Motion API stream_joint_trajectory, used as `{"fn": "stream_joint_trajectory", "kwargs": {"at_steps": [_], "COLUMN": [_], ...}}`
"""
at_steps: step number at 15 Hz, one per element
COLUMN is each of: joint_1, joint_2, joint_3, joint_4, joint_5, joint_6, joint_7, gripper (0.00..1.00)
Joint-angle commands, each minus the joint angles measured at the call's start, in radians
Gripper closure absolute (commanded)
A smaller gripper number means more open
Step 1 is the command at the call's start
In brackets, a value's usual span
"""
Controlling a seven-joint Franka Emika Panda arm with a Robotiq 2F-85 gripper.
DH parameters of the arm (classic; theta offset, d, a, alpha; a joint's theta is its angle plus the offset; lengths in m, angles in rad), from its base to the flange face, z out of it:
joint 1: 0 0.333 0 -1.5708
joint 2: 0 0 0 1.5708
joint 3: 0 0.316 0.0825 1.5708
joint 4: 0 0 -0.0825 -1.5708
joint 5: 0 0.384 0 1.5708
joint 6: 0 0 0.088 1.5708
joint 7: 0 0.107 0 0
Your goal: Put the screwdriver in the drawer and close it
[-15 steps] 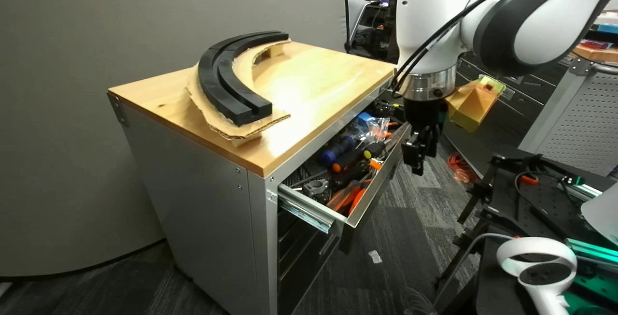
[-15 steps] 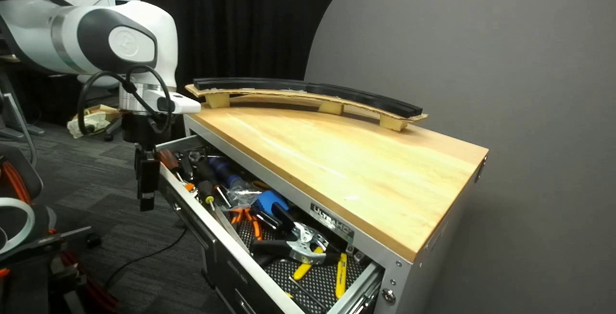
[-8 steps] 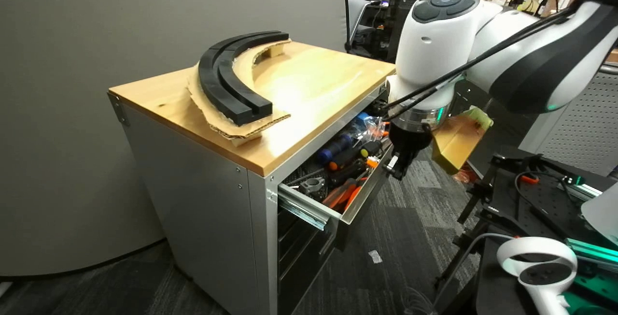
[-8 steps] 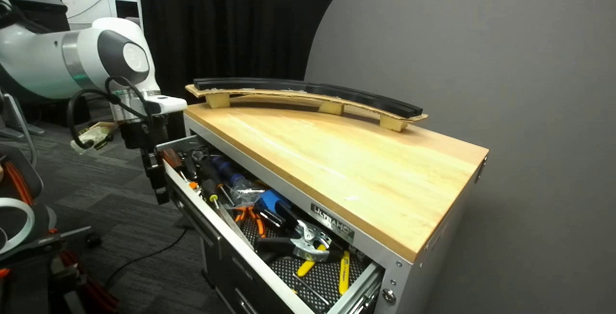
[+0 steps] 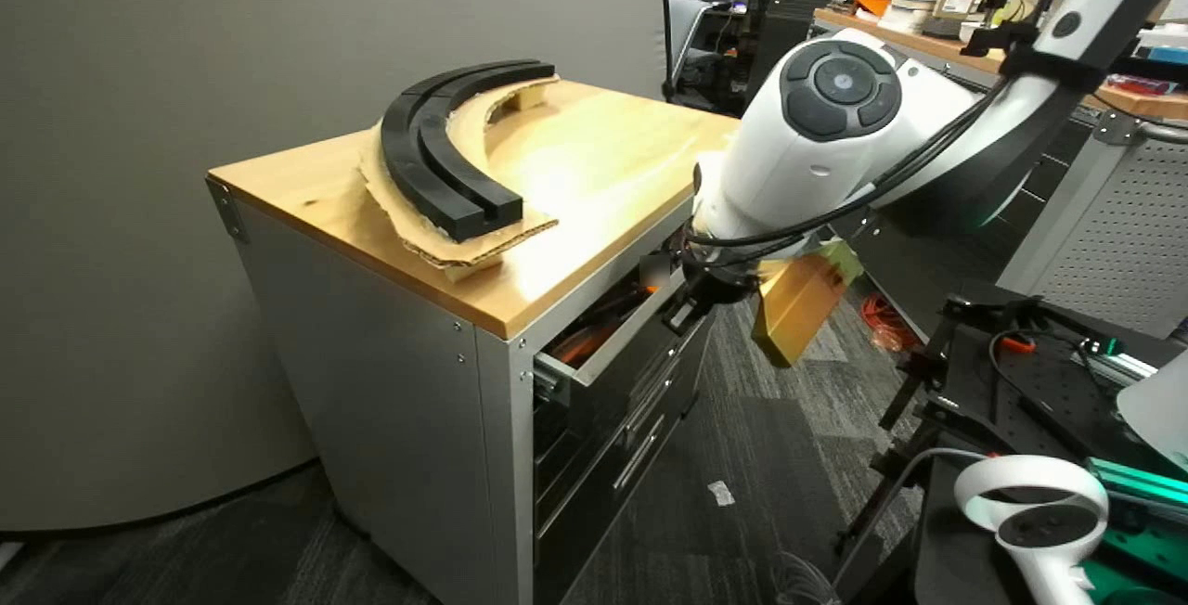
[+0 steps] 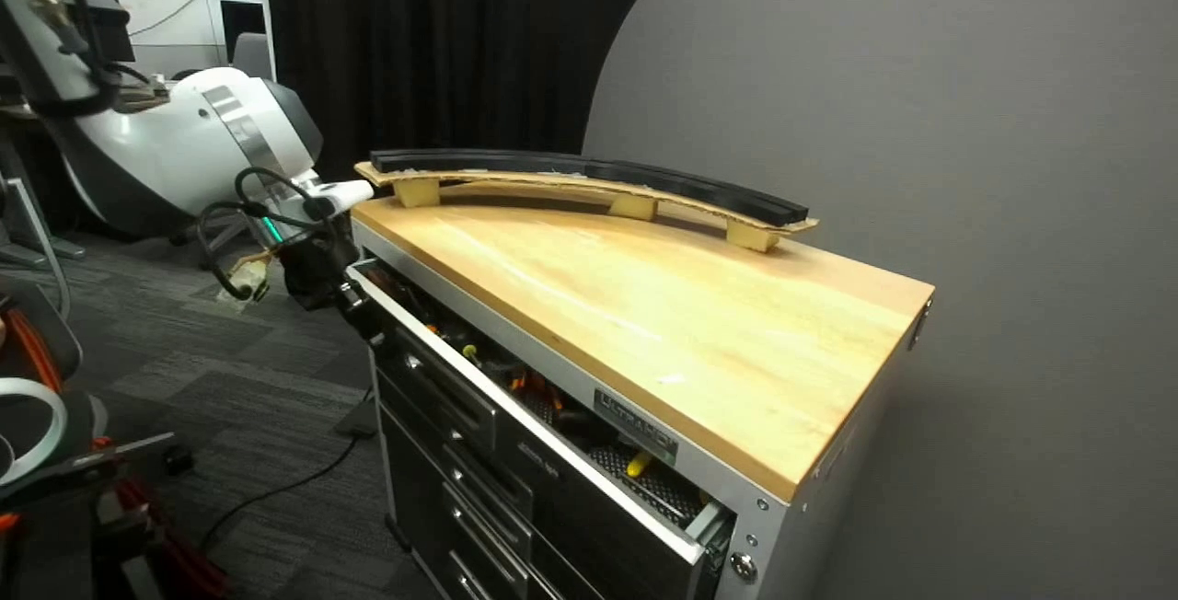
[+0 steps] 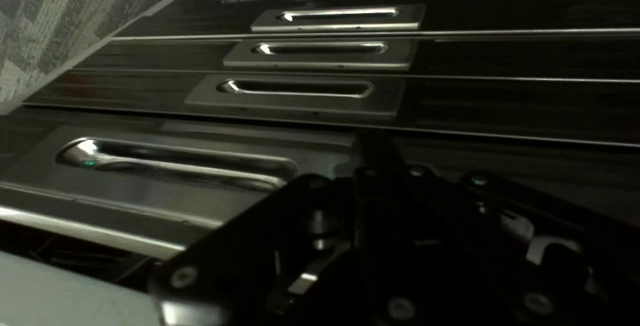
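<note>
The drawer (image 5: pixel 605 356), a shallow metal tray with a light-grey rim and black front, stands partly out from under the wooden top. In an exterior view its long front rim (image 6: pixel 515 409) leaves a narrow gap showing shadowed tools. The screwdriver cannot be picked out among them; it is hidden or out of view. My gripper (image 5: pixel 680 315) slants down at the outside of the drawer front, near its handle. The wrist view has the gripper (image 7: pixel 371 153) shut, fingers together with nothing seen between them, beside the handle (image 7: pixel 175 163). Whether the fingertips touch the front is too dark to tell.
A black arc-shaped piece (image 5: pixel 445 160) rests on cardboard atop the wooden top (image 6: pixel 644 305). Lower drawers (image 6: pixel 488 526) sit beneath. A yellow handle (image 6: pixel 638 465) lies inside the drawer. A black table with a white controller (image 5: pixel 1039 512) stands in the foreground.
The drawer has slid inward, covering most of its tools. My arm has tilted and moved toward the cabinet, the gripper coming against or close to the drawer front. The jaws have shut.
</note>
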Motion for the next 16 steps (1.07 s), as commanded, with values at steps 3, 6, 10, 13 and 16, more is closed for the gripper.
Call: {"fn": "stream_joint_trajectory", "kwargs": {"at_steps": [3,6,10,13,16], "joint_1": [-0.016,-0.032,-0.088,-0.202,-0.356], "joint_2": [0.155,0.178,0.138,0.034,-0.061], "joint_3": [0.043,0.068,0.109,0.174,0.300], "joint_4": [0.191,0.220,0.177,0.048,-0.078], "joint_5": [-0.230,-0.306,-0.268,-0.080,0.102], "joint_6": [-0.052,-0.086,-0.102,0.002,0.045], "joint_7": [0.147,0.191,0.143,-0.078,-0.303], "gripper": [0.98,0.97,0.71,0.51,0.26]}}
